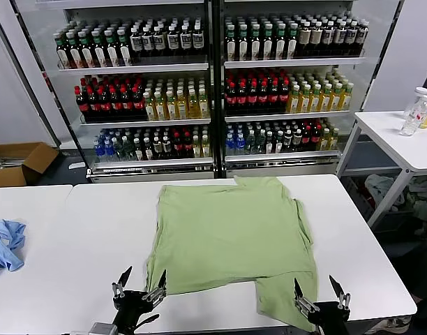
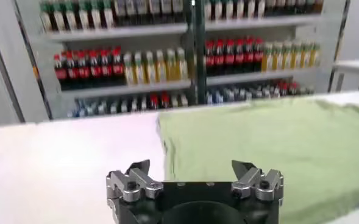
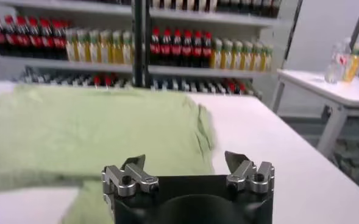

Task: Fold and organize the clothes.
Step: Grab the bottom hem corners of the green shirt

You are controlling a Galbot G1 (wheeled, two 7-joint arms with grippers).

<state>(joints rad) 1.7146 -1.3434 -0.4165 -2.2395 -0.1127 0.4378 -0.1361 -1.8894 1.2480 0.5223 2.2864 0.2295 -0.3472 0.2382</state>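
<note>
Ahead of both grippers, the green polo shirt (image 1: pixel 231 241) is spread across the white table (image 1: pixel 95 230), partly folded.
Just beyond the left gripper (image 1: pixel 139 279) the near hem is reached, while the right gripper (image 1: pixel 318 287) is held beside the flap hanging at the near edge; both sets of jaws are spread wide and empty, apparently poised for a two-point pinch. Well off beyond the left gripper, a light blue cloth (image 1: pixel 4 244) is left aside.

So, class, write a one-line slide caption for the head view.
Green shirt lies spread on the white table, with the open left gripper and open right gripper at its near edge.
</note>
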